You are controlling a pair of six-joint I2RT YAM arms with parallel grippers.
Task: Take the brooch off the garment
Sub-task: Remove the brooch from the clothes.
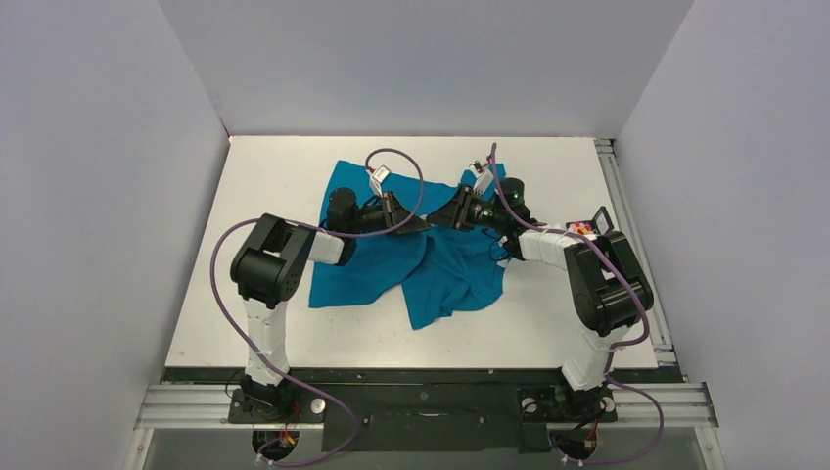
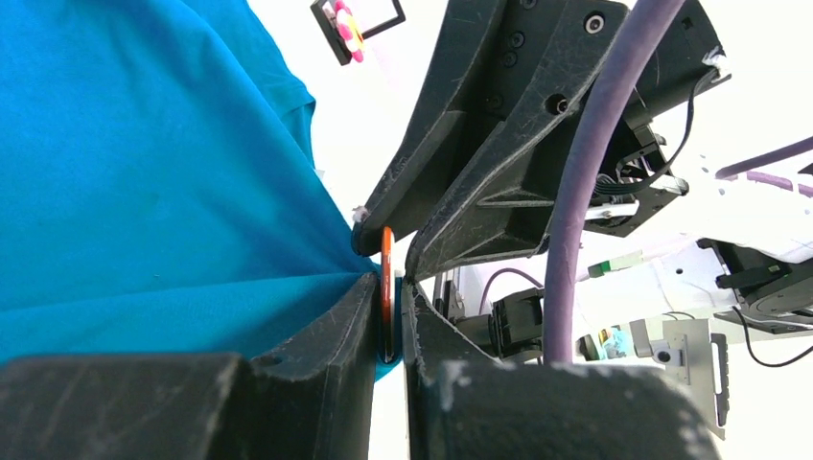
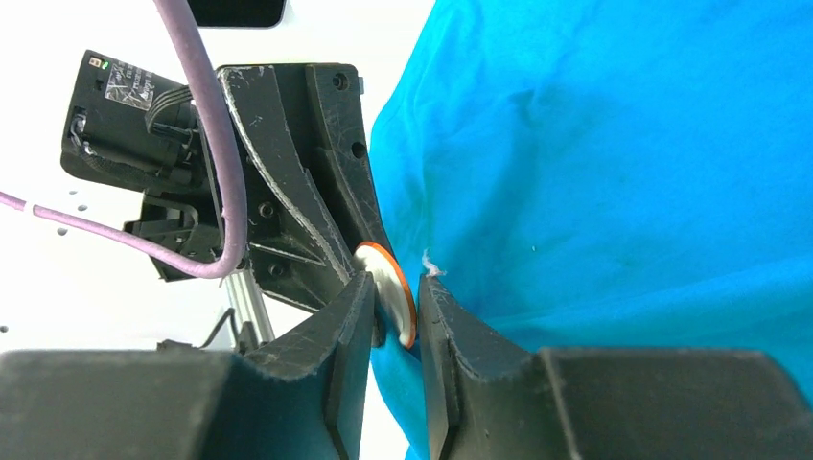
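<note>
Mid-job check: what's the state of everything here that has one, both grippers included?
orange-rimmed disc: pinched between the left gripper's fingers, against the shirt.
left gripper: shut on the orange-rimmed disc.
right gripper: opening around the same disc, from the opposite side.
garment: rumpled on the table, fabric drawn toward the fingers.
flower brooch: off the garment, by a small black frame near the right arm.
</note>
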